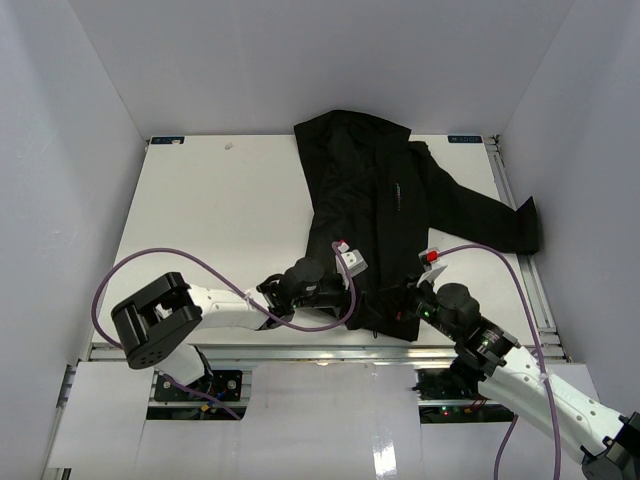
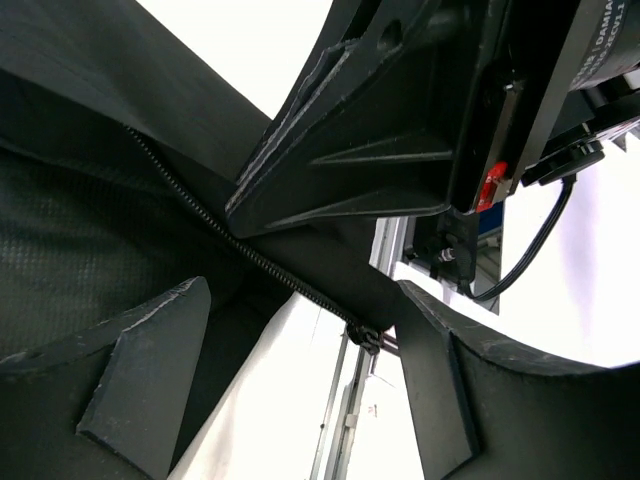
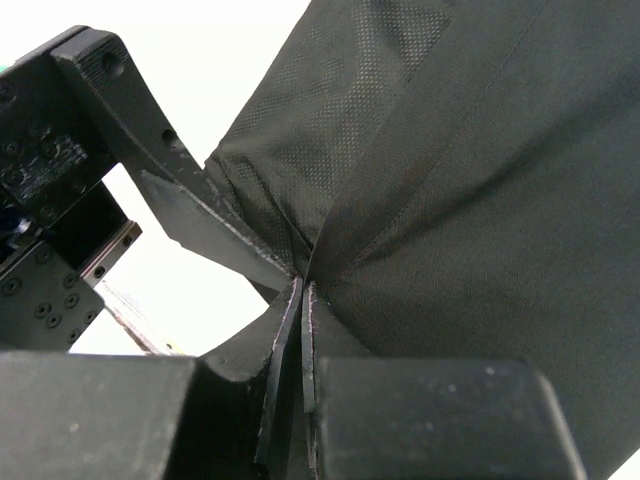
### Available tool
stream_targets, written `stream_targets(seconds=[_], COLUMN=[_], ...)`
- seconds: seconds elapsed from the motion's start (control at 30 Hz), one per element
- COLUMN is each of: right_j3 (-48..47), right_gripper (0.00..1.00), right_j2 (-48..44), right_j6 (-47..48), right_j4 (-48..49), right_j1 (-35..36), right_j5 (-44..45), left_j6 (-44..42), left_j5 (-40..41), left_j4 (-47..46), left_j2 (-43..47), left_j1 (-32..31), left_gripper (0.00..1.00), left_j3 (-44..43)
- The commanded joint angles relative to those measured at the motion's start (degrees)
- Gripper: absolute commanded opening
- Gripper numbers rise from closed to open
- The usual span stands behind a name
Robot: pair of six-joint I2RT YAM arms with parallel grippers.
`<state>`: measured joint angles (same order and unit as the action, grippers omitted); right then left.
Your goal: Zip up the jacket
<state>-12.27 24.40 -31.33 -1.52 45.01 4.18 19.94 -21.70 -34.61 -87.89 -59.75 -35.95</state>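
Jacket (image 1: 380, 190) lies spread along the right side of the bench (image 1: 220, 220), its hem at the near edge, where both arms meet. Right gripper (image 3: 303, 335) is clenched on a fold of hem fabric, apparently to anchor it taut. The left gripper (image 2: 300, 295) stands released, fingers straddling the zipper teeth (image 2: 215, 225), likely lining up near their lower end, so the zipping itself looks not yet begun.
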Motion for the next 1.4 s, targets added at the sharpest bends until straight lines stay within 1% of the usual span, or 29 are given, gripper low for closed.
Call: stream_targets(seconds=[0.0, 0.07, 0.23, 0.3, 0.33, 0.37, 0.4, 0.57, 0.63, 0.67, 0.73, 0.83, 1.07, 1.13, 1.17, 1.23, 1.3, 1.37], right_j3=[0.4, 0.7, 1.3, 1.5, 1.5, 1.5, 1.5, 2.2, 2.5, 2.6, 2.7, 2.9, 6.7, 7.5, 7.6, 8.8, 8.6, 7.4], right_gripper=[0.08, 0.08, 0.08, 0.08, 0.08, 0.09, 0.10, 0.26, 0.35, 0.41, 0.49, 0.54, 0.58, 0.58, 0.58, 0.58, 0.58, 0.59], right_j2=[-0.9, -0.9, -1.8, -2.0, -2.0, -1.9, -1.6, -1.9, -2.9, -3.8, -5.5, -8.9, -16.7, -18.3, -19.8, -26.2, -29.7, -31.7], right_j6=[0.0, 0.0, -0.3, -0.3, -0.2, -0.2, 0.1, 0.1, -0.3, -0.5, -1.0, -1.4, -3.1, -3.2, -3.1, -3.5, -3.5, -3.1], right_j4=[4.1, 4.4, 4.9, 5.0, 5.1, 5.5, 5.6, 6.0, 5.8, 5.5, 4.8, 3.2, 2.2, 2.4, 2.3, 3.8, 3.4, 0.5], right_j1=[0.0, 0.1, 0.1, 0.1, 0.1, 0.1, 0.1, 0.1, 0.0, 0.0, 0.0, 0.2, 0.1, 0.2, 0.2, 0.1, 0.0, 0.0], right_j5=[-3.0, -3.2, -3.4, -3.5, -3.5, -3.7, -3.7, -5.6, -5.2, -4.7, -4.0, -1.5, -3.7, -5.7, -6.4, -8.2, -8.2, -6.8], left_j6=[0.2, 0.3, -0.1, -0.1, -0.1, 0.0, 0.0, 0.0, 0.2, 0.3, 0.4, 1.0, 1.8, 2.3, 2.5, 2.5, 2.3, 2.4], left_j5=[-2.4, -2.4, -3.1, -4.0, -4.1, -4.9, -5.1, -7.7, -8.9, -9.8, -11.2, -13.4, -12.9, -12.4, -12.1, -11.6, -11.1, -10.2], left_j4=[-0.5, -0.5, 0.2, 0.1, 0.1, 0.1, -0.2, -2.0, -3.2, -3.8, -4.5, -5.5, -7.6, -8.3, -8.6, -8.7, -8.4, -8.2], left_j2=[-0.7, -0.9, -2.3, -2.7, -2.7, -2.9, -3.0, -2.6, -2.5, -2.5, -2.8, -3.2, -1.5, -0.8, -0.3, 0.5, 1.2, 1.5], left_j1=[0.2, 0.2, 0.2, 0.2, 0.2, 0.2, 0.2, 0.2, 0.2, 0.2, 0.2, 0.2, 0.4, 0.4, 0.5, 0.5, 0.6, 0.8], left_gripper=[0.83, 0.82, 0.74, 0.68, 0.67, 0.58, 0.56, 0.34, 0.24, 0.18, 0.10, 0.00, 0.00, 0.00, 0.00, 0.00, 0.00, 0.00], left_j3=[-2.1, -2.3, -3.2, -3.5, -3.6, -3.8, -3.8, -3.0, -2.7, -2.5, -2.5, -2.8, -1.8, -1.3, -1.1, -0.7, -0.3, 0.1])
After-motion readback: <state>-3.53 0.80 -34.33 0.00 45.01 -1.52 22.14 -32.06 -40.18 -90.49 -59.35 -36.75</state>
